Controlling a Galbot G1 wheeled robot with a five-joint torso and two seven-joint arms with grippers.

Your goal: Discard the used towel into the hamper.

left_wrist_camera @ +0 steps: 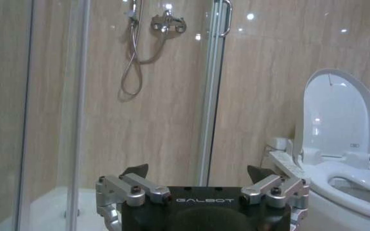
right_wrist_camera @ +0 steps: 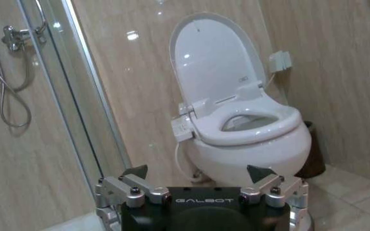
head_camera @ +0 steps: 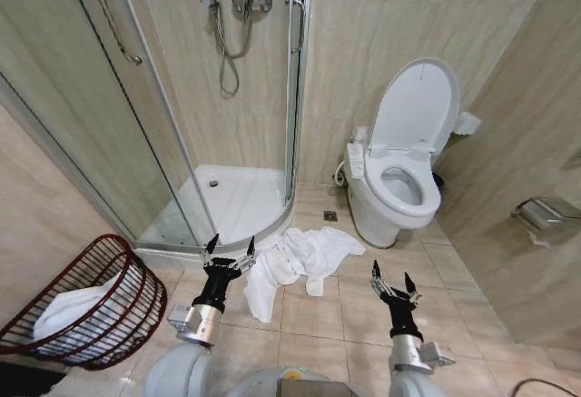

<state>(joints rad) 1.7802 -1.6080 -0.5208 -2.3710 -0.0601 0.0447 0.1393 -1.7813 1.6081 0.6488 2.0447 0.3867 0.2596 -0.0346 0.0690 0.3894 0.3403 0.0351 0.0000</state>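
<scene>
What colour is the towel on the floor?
White. The towel lies crumpled on the beige tiles; the head view shows it best.

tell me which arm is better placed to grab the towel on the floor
Left, probably. The open left gripper hangs right beside the white towel and nearer the hamper; the open right gripper sits farther off.

Bathroom: glass shower cubicle (head_camera: 182, 97) in corner, toilet (head_camera: 404, 170) with lid up, beige tiled walls and floor (head_camera: 318, 315)
</scene>
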